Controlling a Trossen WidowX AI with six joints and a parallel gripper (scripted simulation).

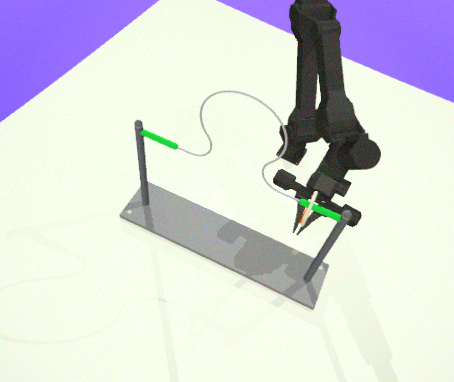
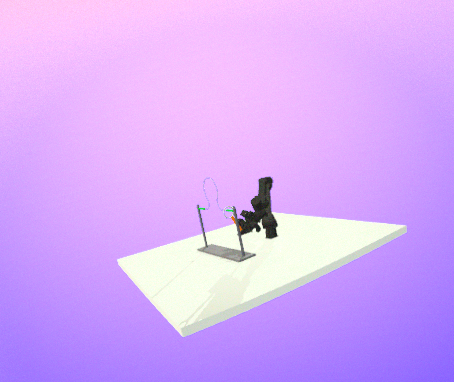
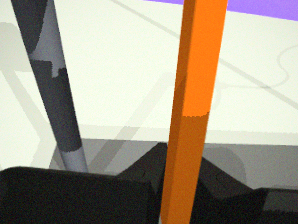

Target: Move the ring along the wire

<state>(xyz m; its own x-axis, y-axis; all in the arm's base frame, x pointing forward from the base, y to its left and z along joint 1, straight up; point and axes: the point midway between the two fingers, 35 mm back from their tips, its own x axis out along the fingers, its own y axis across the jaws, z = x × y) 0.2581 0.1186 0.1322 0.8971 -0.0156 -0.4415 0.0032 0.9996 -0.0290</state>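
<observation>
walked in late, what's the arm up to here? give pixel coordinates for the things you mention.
The arm [image 1: 335, 107] [image 2: 263, 202] has its jaws shut on the orange handle [image 1: 302, 217] [image 2: 236, 223] [image 3: 195, 100] of a ring [image 1: 309, 208]. The ring is at the green part [image 1: 327, 212] by the post [image 1: 327, 246] [image 2: 238, 232] nearer the arm. The far green part [image 1: 159, 139] [image 2: 202, 209] has no ring on it.

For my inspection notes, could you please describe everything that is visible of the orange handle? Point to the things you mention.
The orange handle [image 2: 236, 223] [image 3: 192, 100] is a straight, slim bar with flat faces and sharp edges, smooth and matte-looking, its material uncertain. The shut gripper [image 1: 296, 233] [image 3: 170, 152] clamps it. It slants down from the pale ring [image 1: 309, 207], near the green wire part beside the nearer post. A shadow darkens its lower stretch in the wrist view.
</observation>
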